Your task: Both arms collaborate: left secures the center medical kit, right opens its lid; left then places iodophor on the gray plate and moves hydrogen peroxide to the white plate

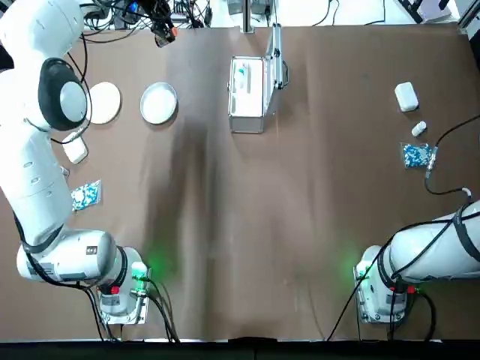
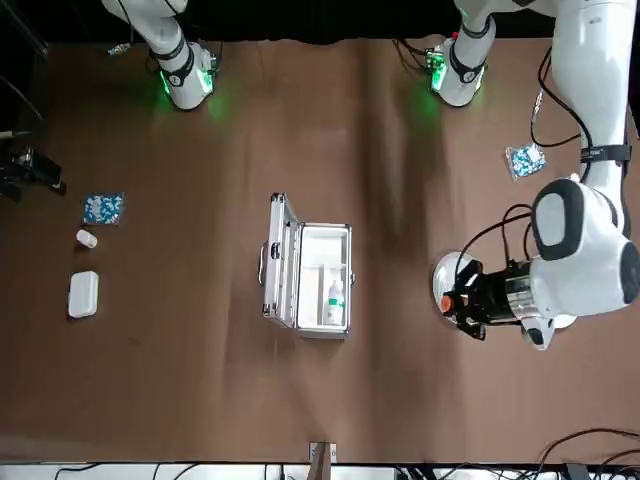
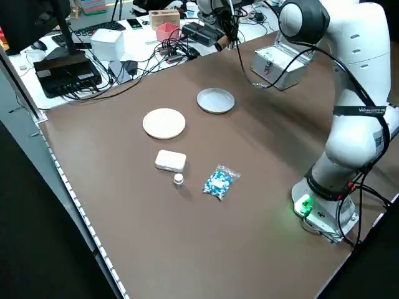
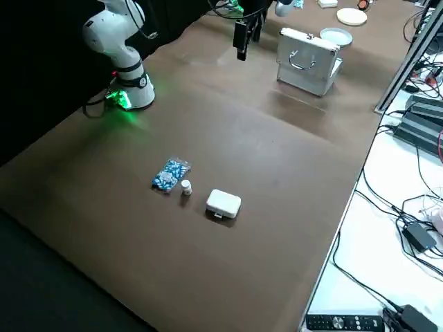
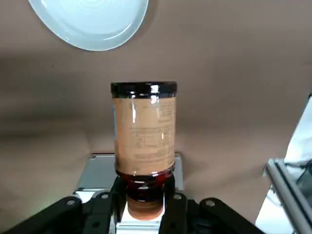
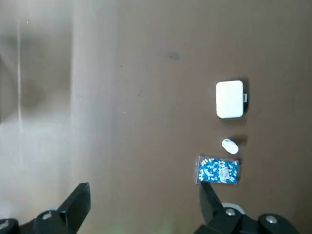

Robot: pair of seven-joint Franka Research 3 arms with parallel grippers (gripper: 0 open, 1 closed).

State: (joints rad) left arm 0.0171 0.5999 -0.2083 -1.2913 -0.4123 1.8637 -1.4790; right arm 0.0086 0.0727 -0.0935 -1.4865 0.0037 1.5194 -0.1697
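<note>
Brown table with open case, two plates, pill packets.

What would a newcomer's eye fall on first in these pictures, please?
Probably the open medical kit mid-table at the far edge, its lid raised, with the hydrogen peroxide still inside. Next, the left gripper holding the iodophor near the gray plate, beside the white plate.

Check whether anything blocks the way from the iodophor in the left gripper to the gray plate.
Nothing visible does. The left gripper holds the iodophor by its cap end in the air near the gray plate, which lies bare; the open medical kit stands off to the side.
</note>
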